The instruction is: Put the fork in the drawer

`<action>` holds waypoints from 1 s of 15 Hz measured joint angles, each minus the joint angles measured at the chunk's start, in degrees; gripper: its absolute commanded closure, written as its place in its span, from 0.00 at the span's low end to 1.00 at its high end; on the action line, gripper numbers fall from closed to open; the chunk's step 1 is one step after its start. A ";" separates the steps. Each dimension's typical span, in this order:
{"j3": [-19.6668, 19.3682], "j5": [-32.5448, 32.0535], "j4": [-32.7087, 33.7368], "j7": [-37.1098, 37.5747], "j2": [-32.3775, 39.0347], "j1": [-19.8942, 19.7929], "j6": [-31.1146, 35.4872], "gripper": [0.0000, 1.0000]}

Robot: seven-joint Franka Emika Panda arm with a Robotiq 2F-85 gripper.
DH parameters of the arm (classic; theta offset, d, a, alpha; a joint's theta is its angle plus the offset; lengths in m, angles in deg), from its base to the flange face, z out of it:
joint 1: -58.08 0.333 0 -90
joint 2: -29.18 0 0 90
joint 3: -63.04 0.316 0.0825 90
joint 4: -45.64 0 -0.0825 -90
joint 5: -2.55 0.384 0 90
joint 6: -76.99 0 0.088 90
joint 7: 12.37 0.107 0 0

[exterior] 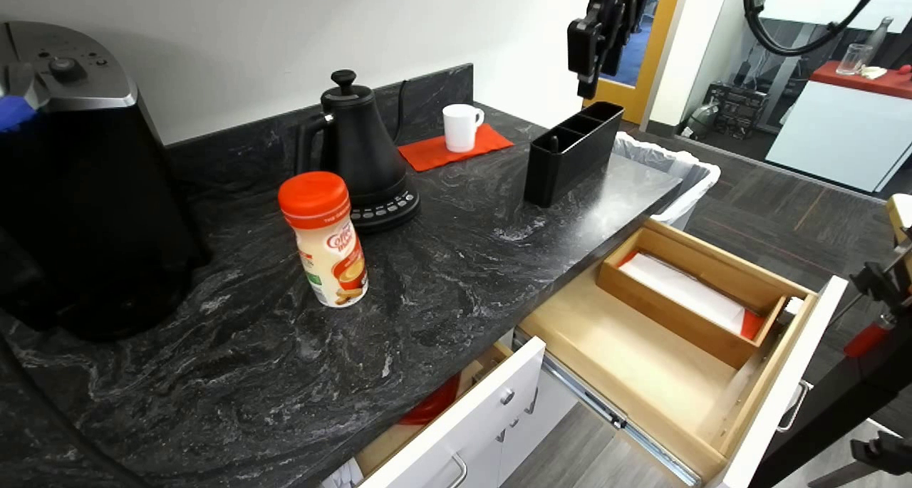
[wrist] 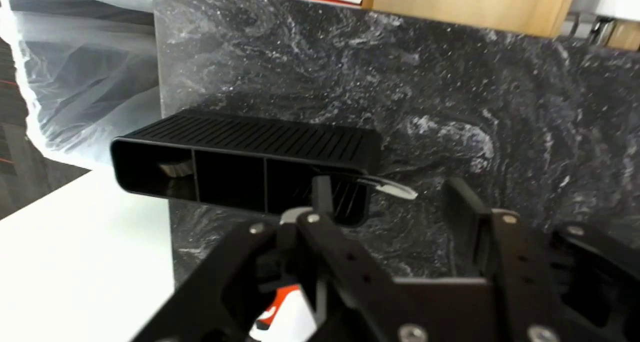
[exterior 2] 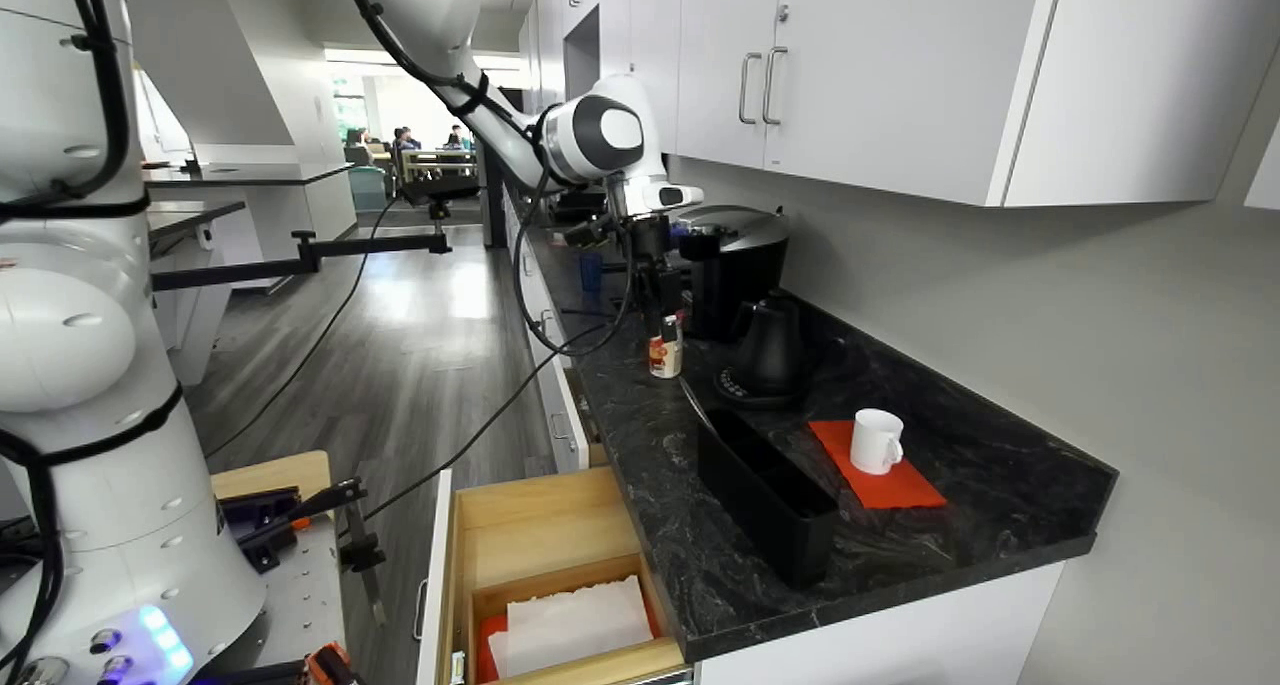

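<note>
1. In an exterior view, the camera looks down from the side of the black holder (exterior: 581,159) where the coffee machine (exterior: 78,189) stands, facing along the counter (exterior: 427,288); the holder sits mid-distance.
2. In an exterior view, the camera faces roughly the opposite way, with the holder fairly near and wall cabinets (exterior 2: 880,75) above it.
3. The wrist view looks steeply down, close above the holder.
4. All three share the holder and, near it, part of the drawer (wrist: 460,5).

Open drawer (exterior 2: 540,527) below dark countertop (exterior 2: 1015,490), white mug (exterior 2: 875,441) on red sheet (exterior 2: 890,492).
</note>
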 measured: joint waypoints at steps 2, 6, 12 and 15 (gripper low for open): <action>0.89 2.83 -0.95 -5.50 -0.05 -0.09 -0.03 0.00; 1.87 4.21 -3.17 -14.26 -0.11 -0.54 0.10 0.00; 1.45 -2.78 -7.55 -16.66 0.12 -0.89 11.36 0.00; 0.07 -8.68 -8.66 -13.52 0.70 -1.33 18.38 0.00</action>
